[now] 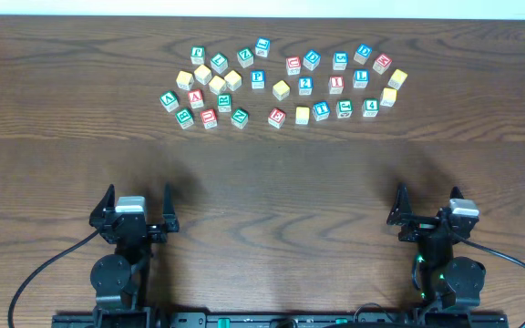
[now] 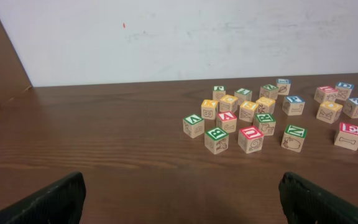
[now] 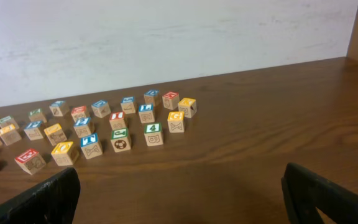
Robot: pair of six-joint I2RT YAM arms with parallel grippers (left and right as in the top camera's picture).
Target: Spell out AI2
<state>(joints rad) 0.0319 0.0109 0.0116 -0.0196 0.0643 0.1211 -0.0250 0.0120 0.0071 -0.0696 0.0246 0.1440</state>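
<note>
Blocks (image 1: 281, 89) lie scattered in a loose band across the upper middle of the overhead frame, on a dark wooden table (image 1: 262, 173).

The red "A" block (image 1: 196, 98) sits in the left part of the band, packed among green and yellow neighbours. In the left wrist view it (image 2: 227, 120) shows right of centre, and its top letter is too small to read. The blue "2" block (image 1: 305, 86) and the red "I" block (image 1: 336, 84) lie near each other right of centre in the overhead band, with a gap between them. In the right wrist view the "I" block (image 3: 117, 119) and the "2" block (image 3: 82, 126) appear left of centre, and their print is blurred. Several blocks at the left edge of that view are cut off.

Both arms sit at the bottom of the overhead frame, well apart from the blocks. The left gripper (image 1: 138, 193) stands spread wide and holds nothing. The right gripper (image 1: 428, 193) is likewise spread and empty. In each wrist view only the dark fingertips (image 2: 48, 202) (image 3: 319, 193) show, cropped at the bottom corners.
</note>
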